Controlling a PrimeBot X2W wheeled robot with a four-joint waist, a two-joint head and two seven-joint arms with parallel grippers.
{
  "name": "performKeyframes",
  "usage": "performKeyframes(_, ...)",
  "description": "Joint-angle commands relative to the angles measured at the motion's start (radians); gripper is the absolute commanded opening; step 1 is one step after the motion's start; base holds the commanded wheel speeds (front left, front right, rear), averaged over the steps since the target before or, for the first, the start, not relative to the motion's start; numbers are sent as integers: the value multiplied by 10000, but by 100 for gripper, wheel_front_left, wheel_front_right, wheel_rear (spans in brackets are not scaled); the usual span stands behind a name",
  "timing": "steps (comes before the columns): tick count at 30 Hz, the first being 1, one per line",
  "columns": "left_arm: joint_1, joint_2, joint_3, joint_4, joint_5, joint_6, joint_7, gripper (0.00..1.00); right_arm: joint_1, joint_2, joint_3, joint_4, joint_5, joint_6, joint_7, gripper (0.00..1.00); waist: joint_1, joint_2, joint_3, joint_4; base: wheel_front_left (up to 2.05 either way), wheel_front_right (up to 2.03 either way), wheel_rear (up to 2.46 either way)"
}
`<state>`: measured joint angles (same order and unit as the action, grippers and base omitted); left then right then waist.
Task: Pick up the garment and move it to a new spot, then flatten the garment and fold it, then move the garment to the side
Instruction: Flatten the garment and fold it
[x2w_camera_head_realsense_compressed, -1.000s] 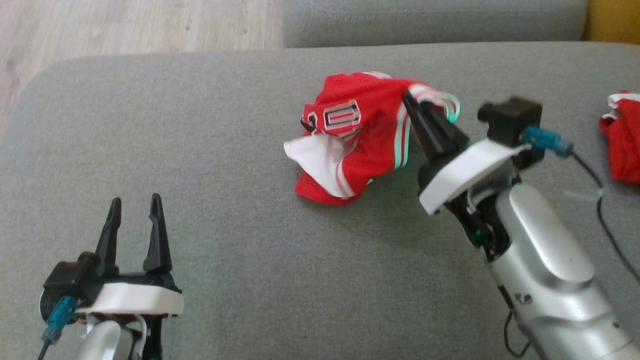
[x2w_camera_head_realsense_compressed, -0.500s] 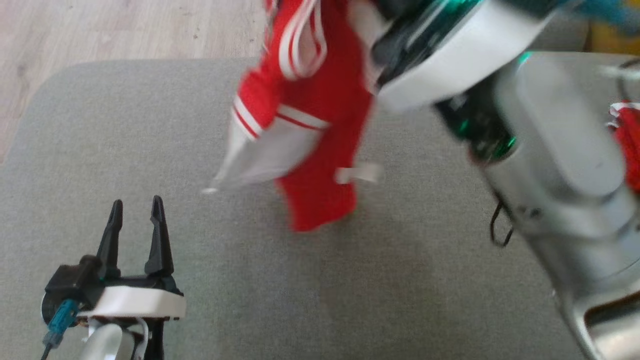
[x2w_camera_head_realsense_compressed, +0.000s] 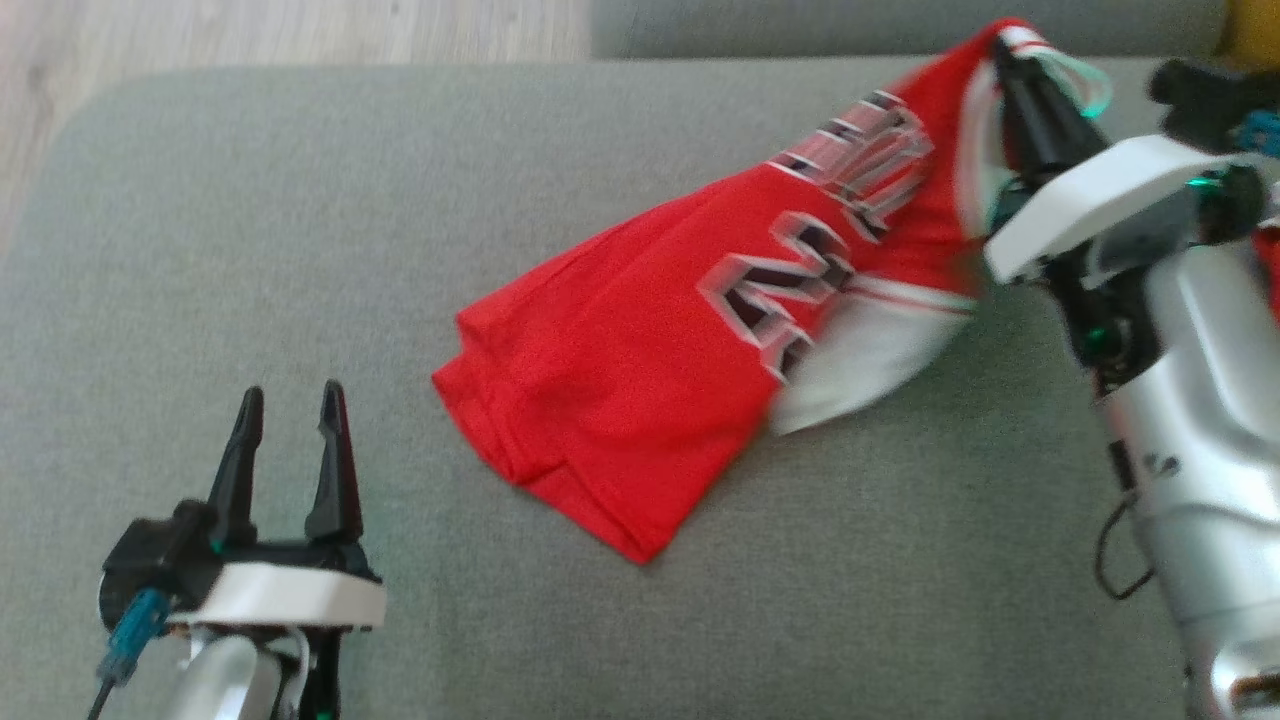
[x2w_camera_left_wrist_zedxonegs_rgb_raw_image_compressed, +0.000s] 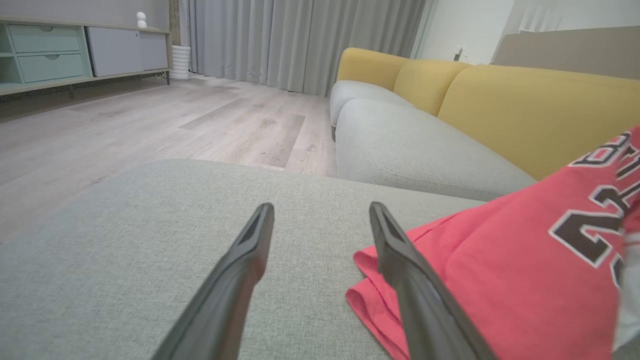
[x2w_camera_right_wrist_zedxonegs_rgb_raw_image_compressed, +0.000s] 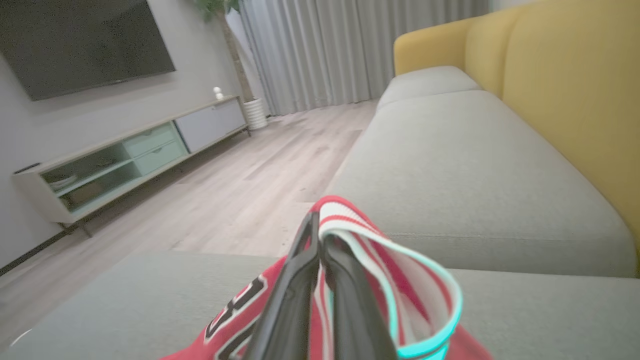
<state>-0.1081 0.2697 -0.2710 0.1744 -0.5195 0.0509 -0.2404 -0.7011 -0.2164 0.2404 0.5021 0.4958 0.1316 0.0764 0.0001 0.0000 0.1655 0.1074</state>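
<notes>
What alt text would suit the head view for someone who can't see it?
A red jersey stretches across a grey cushion, its striped edge pinched in the shut right gripper at the upper right. The left gripper stands open at the lower left, apart from it.

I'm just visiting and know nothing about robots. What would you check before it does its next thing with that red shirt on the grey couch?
1. Right gripper shut on the striped trim of the red jersey with dark lettering: ok.
2. Left gripper open, holding nothing: ok.
3. Left gripper apart from the jersey: ok.
4. Jersey lying flat: not ok; held end lifted, white panel bunched, lower hem doubled.
5. Bare grey fabric sofa cushion beside it for spreading: ok.
6. Creases on the underside: cannot tell.
</notes>
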Motion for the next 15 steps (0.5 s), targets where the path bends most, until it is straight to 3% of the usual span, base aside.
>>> performKeyframes(1,-590,129,299,-278,5,-64,-129,100,-674,-70,-45,-238,-131,-9,-180,0,-1,0,298,147,0,0,0)
performKeyframes(7,-1160,-20,179,-35,87,-293,-164,100,-1634,-192,-852,1675,-464,-9,-1069,0,-1,0,895,487,0,0,0)
performKeyframes(8,-1219,-39,181,10,100,-323,-171,100,-1758,-149,-854,1916,-455,-9,-1154,59,-1,0,934,509,0,0,0)
performKeyframes(9,-1259,-51,185,59,118,-344,-176,100,-1849,-105,-814,2155,-433,-9,-1170,100,-1,0,949,516,0,0,0)
performKeyframes(15,-1228,-101,287,325,183,-385,-198,100,-1711,-33,140,2887,-321,-9,-814,100,-1,0,660,299,0,0,0)
